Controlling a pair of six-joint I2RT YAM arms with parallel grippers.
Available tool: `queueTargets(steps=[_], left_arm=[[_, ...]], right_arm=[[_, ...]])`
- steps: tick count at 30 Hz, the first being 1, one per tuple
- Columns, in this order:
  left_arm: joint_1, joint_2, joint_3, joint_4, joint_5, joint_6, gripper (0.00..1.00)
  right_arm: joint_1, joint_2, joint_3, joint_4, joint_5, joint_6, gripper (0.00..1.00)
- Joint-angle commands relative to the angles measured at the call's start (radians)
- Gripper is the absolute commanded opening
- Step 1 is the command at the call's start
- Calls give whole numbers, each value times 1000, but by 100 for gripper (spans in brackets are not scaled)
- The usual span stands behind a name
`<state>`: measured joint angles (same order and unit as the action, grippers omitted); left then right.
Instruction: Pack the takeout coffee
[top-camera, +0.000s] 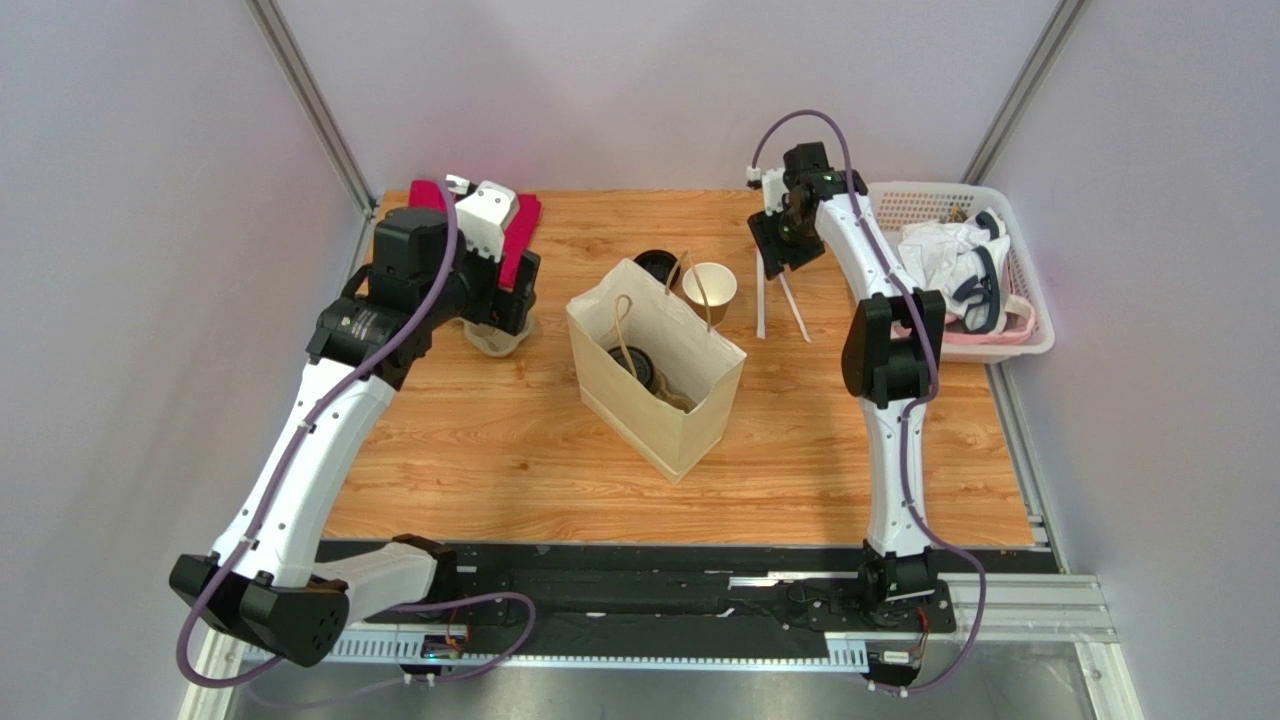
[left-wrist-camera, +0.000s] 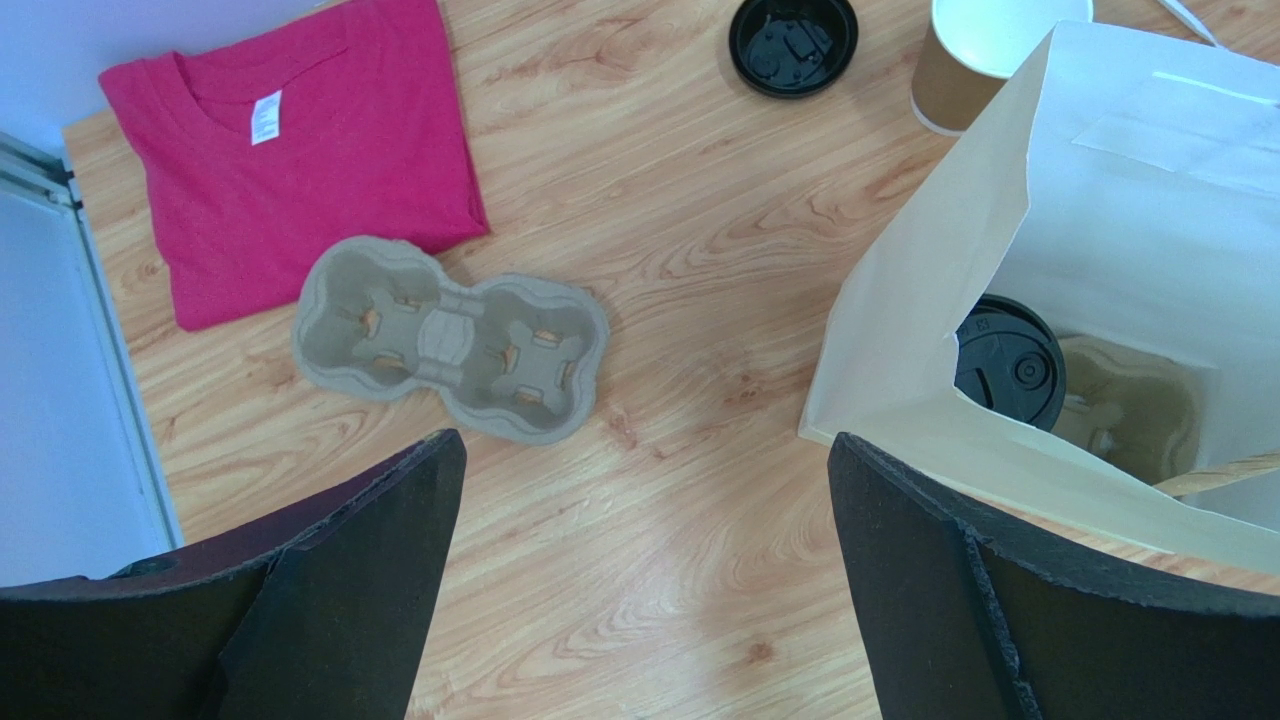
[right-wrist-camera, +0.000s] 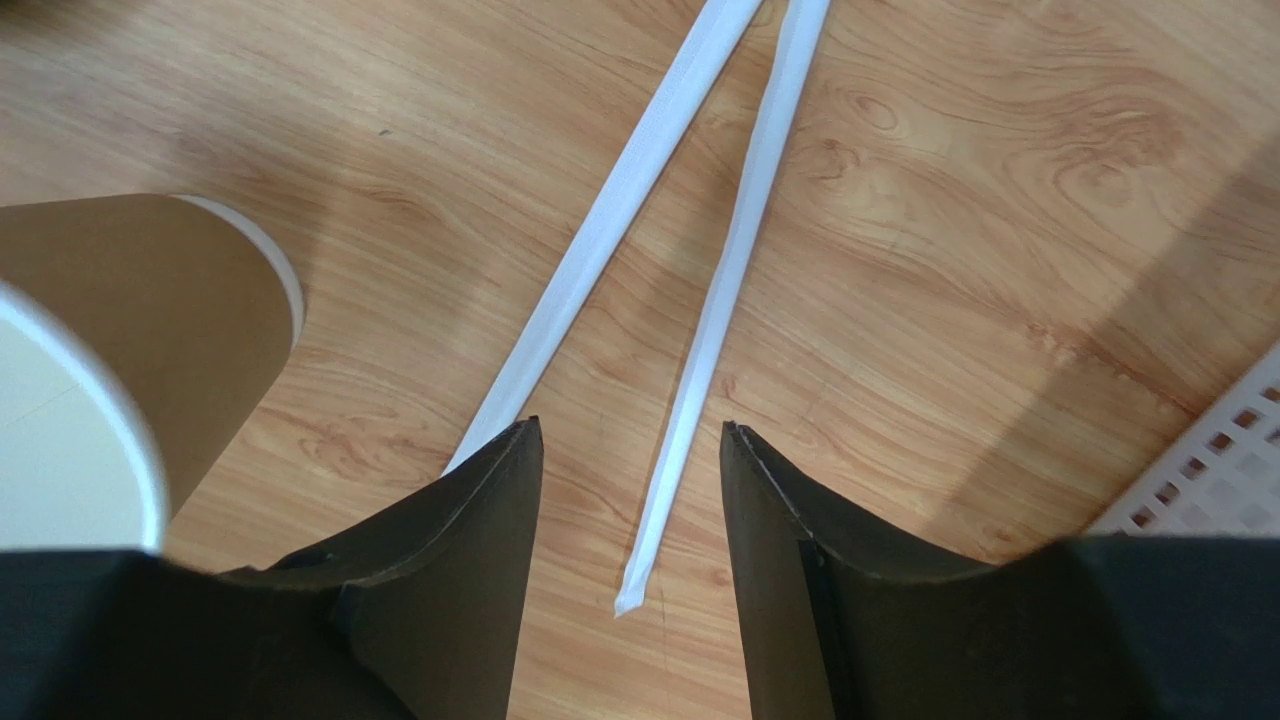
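Note:
The takeout coffee (left-wrist-camera: 1010, 365), a cup under a black lid, stands inside the open paper bag (left-wrist-camera: 1082, 225), beside a pulp holder (left-wrist-camera: 1135, 408). From above, the coffee (top-camera: 631, 365) shows as a dark disc in the bag (top-camera: 661, 393). My left gripper (left-wrist-camera: 646, 438) hangs open over bare wood, left of the bag, near a pulp cup carrier (left-wrist-camera: 451, 338). My right gripper (right-wrist-camera: 628, 426) is open and low over two white wrapped straws. The near end of one straw (right-wrist-camera: 706, 375) lies between its fingers, untouched. The other straw (right-wrist-camera: 601, 255) runs under the left finger.
A lidless tan cup (top-camera: 709, 288) and a loose black lid (top-camera: 655, 266) stand behind the bag. A red shirt (left-wrist-camera: 301, 150) lies at the back left. A white basket (top-camera: 1037, 308) of cloths sits at the right edge, close to the right arm.

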<state>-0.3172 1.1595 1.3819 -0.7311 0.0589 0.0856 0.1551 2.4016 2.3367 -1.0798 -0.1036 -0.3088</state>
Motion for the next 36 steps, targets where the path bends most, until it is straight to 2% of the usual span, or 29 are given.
queueTargets(steps=[1,11,17,22,26,27,30,34,36], left_arm=[[7,5,6,-2,4,28,99],[9,6,-4,1,-11,45,99],[9,6,0,-13,-7,63,99],[9,3,12,-25,-21,74,99],[12,0,17,-40,-25,72,99],[13,-3,16,-42,-25,74,99],[17,-7,16,-44,-27,78,99],[18,-6,13,-31,-19,83,99],[18,0,12,-11,-16,72,99]], right_arm=[[8,45,38,49,28,-38,51],[6,111,36,104,82,-78,50],[0,139,15,152,93,-99,45],[-22,162,16,146,62,-43,35],[-45,185,12,69,-15,2,24],[-48,186,9,58,-15,5,16],[-61,169,4,23,-21,11,0],[-71,55,-10,37,-19,31,0],[-72,-53,-17,69,-18,43,0]])
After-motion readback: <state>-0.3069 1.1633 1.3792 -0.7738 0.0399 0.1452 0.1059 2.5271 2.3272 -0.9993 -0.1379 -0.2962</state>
